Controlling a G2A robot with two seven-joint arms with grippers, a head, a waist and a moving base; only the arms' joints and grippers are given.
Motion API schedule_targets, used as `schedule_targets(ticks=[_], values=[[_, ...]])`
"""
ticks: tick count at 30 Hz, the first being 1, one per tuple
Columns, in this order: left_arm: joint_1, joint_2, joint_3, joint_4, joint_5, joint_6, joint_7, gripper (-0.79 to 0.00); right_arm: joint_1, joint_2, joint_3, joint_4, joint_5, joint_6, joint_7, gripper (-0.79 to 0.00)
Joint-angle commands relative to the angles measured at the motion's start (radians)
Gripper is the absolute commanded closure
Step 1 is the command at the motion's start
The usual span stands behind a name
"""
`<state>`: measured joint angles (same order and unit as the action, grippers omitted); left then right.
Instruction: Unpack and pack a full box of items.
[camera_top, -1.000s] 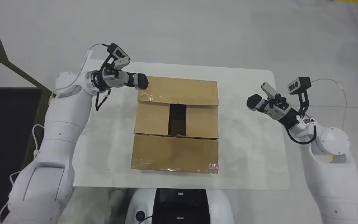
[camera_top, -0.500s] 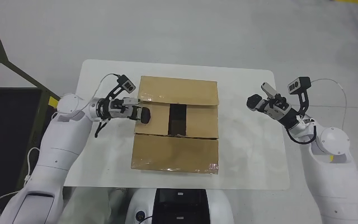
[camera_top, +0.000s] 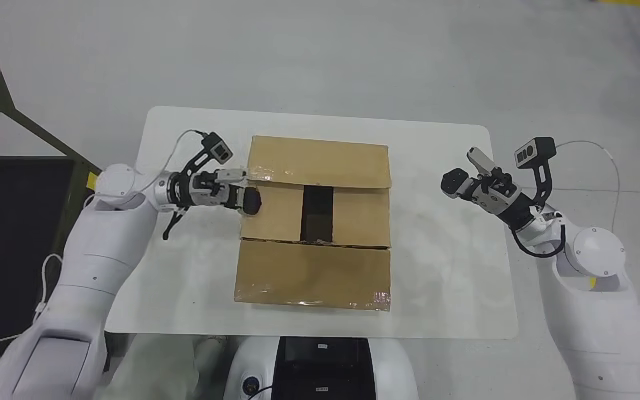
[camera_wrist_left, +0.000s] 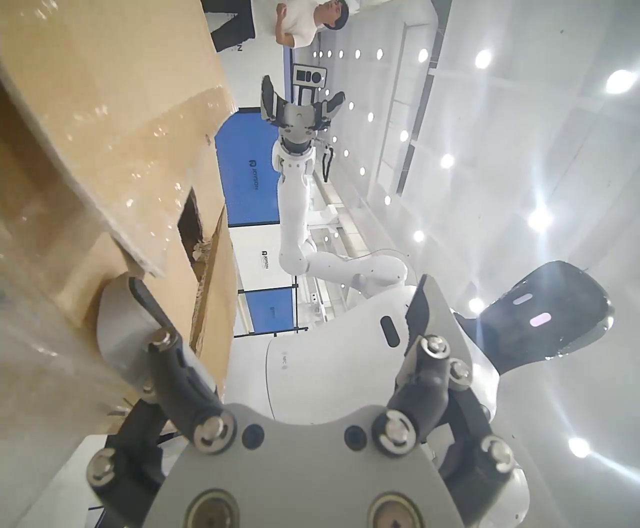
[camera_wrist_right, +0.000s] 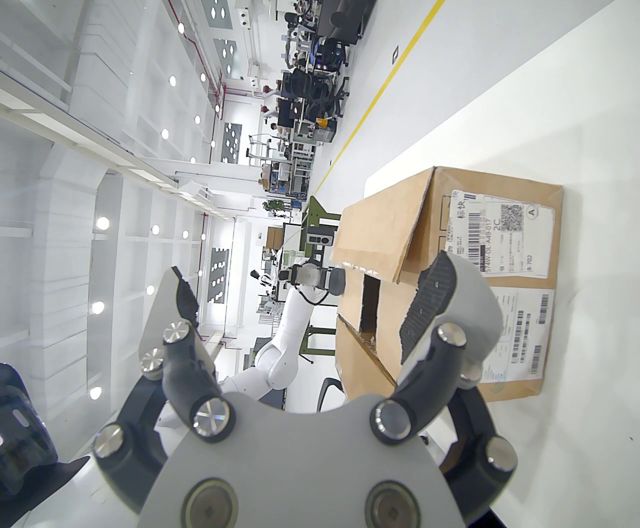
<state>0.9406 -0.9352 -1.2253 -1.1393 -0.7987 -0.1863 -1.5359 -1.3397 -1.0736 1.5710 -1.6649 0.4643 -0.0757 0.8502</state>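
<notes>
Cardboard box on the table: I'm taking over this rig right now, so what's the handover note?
Left gripper: fingers open, at the cardboard box's left edge, one finger against an inner flap.
Right gripper: open, off the box's right side, holding nothing.
The box sits in the middle of the table.
Outer flaps still down.
Left: inner flaps down with a gap between; contents hidden; unpacking and repacking not begun.
</notes>
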Motion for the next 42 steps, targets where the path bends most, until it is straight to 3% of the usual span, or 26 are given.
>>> schedule_targets(ticks=[1,9,24,42], values=[[-0.018,-0.002,0.003,0.016,0.000,-0.003,0.000,-0.785,0.000,0.000,0.000,0.000,0.000,0.000,0.000,-0.785],[-0.089,-0.018,0.018,0.070,-0.026,-0.017,0.028,-0.785,0.000,0.000,0.000,0.000,0.000,0.000,0.000,-0.785],[-0.205,-0.075,0.082,0.172,-0.208,0.057,0.038,-0.785,0.000,0.000,0.000,0.000,0.000,0.000,0.000,-0.785],[-0.384,-0.146,0.159,0.344,-0.203,0.030,0.143,-0.785,0.000,0.000,0.000,0.000,0.000,0.000,0.000,-0.785]])
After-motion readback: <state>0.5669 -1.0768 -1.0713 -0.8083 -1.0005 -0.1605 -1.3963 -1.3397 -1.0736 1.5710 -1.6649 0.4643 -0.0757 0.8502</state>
